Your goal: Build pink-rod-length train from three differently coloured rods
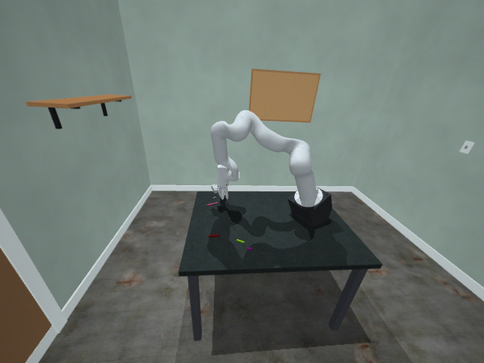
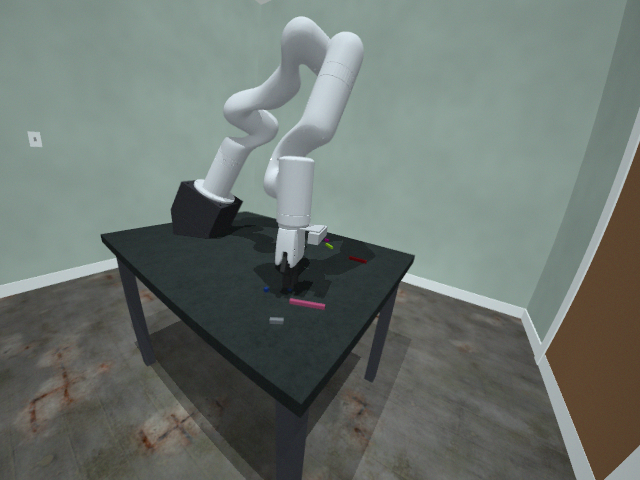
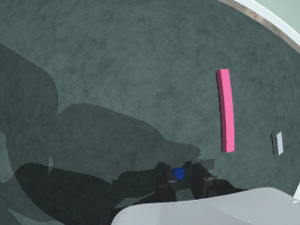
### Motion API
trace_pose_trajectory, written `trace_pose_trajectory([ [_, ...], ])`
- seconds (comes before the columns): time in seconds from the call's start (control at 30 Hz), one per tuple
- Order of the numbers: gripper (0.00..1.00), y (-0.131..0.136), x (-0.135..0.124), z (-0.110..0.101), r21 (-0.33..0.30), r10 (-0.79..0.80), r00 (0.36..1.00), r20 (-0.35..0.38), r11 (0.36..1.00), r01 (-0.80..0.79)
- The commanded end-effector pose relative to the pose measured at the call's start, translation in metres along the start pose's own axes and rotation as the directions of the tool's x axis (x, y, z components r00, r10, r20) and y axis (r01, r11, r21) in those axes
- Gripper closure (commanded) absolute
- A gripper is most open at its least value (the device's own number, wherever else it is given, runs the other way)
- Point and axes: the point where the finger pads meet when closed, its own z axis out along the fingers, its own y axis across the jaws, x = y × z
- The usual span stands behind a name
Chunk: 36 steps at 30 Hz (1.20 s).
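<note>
My gripper (image 1: pixel 222 209) (image 2: pixel 288 288) (image 3: pixel 180 177) points down low over the table, fingers partly open. A small blue rod (image 3: pixel 179 173) lies between the fingertips, with a gap to the right finger. Another blue rod (image 1: pixel 228 203) (image 2: pixel 266 289) lies beside the gripper. The pink rod (image 1: pixel 212 203) (image 2: pixel 307 303) (image 3: pixel 227 112) lies near the gripper, with the grey rod (image 2: pixel 276 320) (image 3: pixel 279 143) beyond it. A red rod (image 1: pixel 214 236) (image 2: pixel 357 259), a lime rod (image 1: pixel 240 240) (image 2: pixel 329 245) and a magenta rod (image 1: pixel 249 249) (image 2: pixel 326 240) lie apart from one another.
The dark table (image 1: pixel 281 249) (image 2: pixel 206 289) carries the arm's black base (image 1: pixel 309 212) (image 2: pixel 201 214) at the opposite side from the pink rod. The arm's shadow falls across the table around the gripper.
</note>
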Motion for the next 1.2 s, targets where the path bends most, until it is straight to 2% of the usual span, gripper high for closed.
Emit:
trace_pose_trajectory([
  [0.0,0.76,0.001,0.001,-0.001,-0.001,0.0,1.0,-0.001,1.0,0.0],
  [1.17,0.76,0.001,0.001,0.014,-0.001,0.0,1.0,-0.001,1.0,0.0],
])
